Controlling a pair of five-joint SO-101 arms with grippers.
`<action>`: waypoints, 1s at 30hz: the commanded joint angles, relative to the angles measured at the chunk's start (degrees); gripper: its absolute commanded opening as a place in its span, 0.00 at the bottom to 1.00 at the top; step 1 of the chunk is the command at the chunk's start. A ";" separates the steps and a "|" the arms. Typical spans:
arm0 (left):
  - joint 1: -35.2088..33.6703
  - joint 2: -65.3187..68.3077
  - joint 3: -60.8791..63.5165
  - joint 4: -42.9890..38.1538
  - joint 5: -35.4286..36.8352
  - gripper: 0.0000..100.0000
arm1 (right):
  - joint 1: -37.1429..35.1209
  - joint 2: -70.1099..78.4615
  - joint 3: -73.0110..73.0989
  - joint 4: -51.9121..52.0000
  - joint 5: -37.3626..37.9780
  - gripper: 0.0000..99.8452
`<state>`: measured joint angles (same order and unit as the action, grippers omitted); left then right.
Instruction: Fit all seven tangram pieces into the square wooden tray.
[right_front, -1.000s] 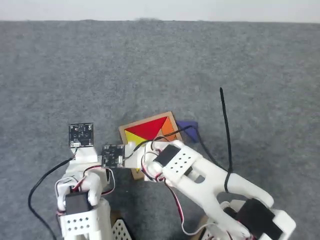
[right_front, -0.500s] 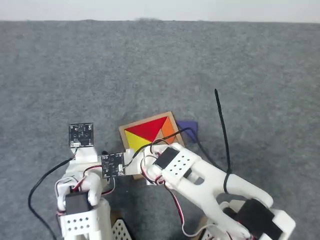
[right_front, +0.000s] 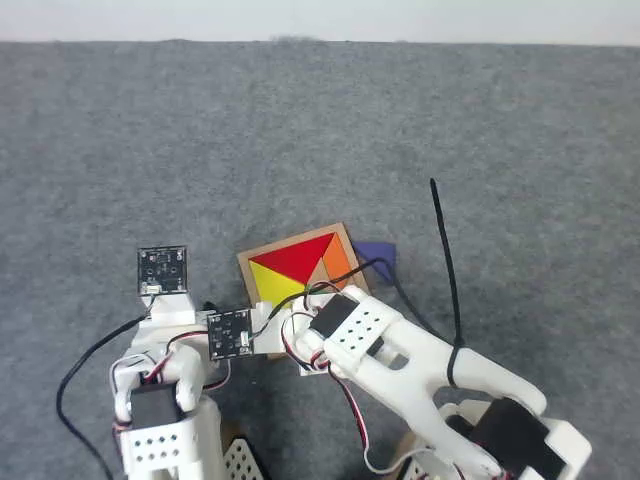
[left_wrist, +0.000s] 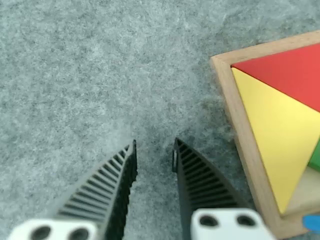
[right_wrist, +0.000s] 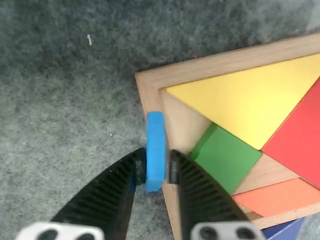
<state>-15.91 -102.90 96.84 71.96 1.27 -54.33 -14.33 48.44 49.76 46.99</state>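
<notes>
The square wooden tray (right_front: 243, 262) lies mid-table and holds a red triangle (right_front: 300, 255), a yellow triangle (right_front: 268, 278) and an orange piece (right_front: 338, 262). In the right wrist view a green square (right_wrist: 225, 157) also sits in the tray (right_wrist: 150, 82), beside the yellow triangle (right_wrist: 250, 97). My right gripper (right_wrist: 156, 159) is shut on a blue piece (right_wrist: 155, 145), held on edge over the tray's near-left corner rim. A purple piece (right_front: 378, 254) lies on the carpet against the tray's right side. My left gripper (left_wrist: 153, 150) is open over bare carpet, left of the tray (left_wrist: 227, 105).
Grey carpet covers the table, with wide free room to the left, right and far side of the tray. A black cable (right_front: 445, 260) arcs up from the right arm beside the purple piece.
The right arm has barely moved and is still at the tray's near-left corner with the blue piece. The left arm has not moved.
</notes>
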 joint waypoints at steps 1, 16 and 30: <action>-0.35 -0.79 -0.31 0.09 -0.26 0.11 | 0.04 -0.40 -2.02 0.22 0.62 0.12; -0.35 -0.79 -0.31 0.09 -0.26 0.11 | -0.31 -0.31 -8.70 2.42 5.10 0.01; -0.35 -0.79 -0.31 0.09 -0.26 0.11 | -2.24 -0.31 -8.53 2.42 12.31 0.01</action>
<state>-16.09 -102.90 96.84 71.96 1.27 -55.56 -14.33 43.16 51.69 57.98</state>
